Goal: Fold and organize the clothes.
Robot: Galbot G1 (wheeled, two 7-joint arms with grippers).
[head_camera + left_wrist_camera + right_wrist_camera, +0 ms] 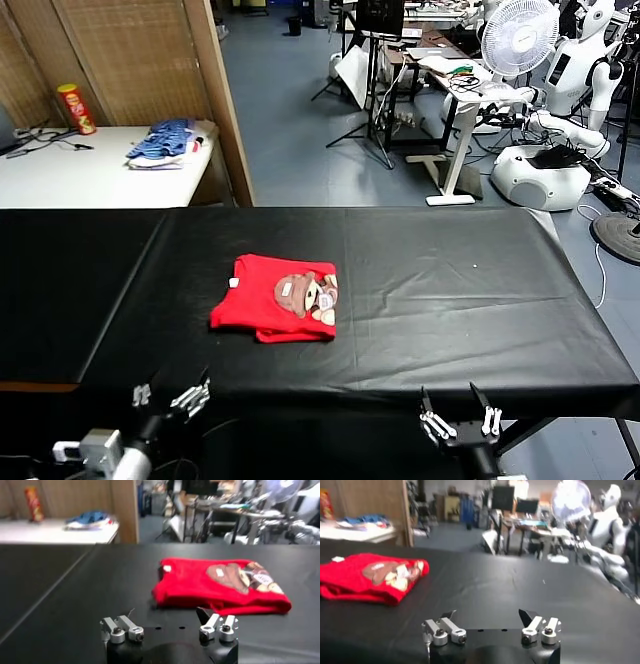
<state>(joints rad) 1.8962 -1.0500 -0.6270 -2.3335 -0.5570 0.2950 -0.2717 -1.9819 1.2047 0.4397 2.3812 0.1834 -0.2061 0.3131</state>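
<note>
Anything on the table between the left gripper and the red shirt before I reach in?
Nothing visible. The left gripper is open at the near edge of the table, and only bare black cloth lies between it and the folded shirt. The right gripper is open too, at the same edge, further from the shirt.

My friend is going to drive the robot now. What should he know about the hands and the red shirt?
Left gripper: open, holding nothing, at the near edge of the black table, on the robot's left.
Right gripper: open, holding nothing, at the near edge on the robot's right.
Red T-shirt: lying on the table left of the middle, nearer the left gripper, folded into a compact bundle with the cartoon print facing up.
Done: the shirt looks folded and let go.
Left: perhaps only neatening the slightly uneven edges, or moving it to its final spot.
</note>
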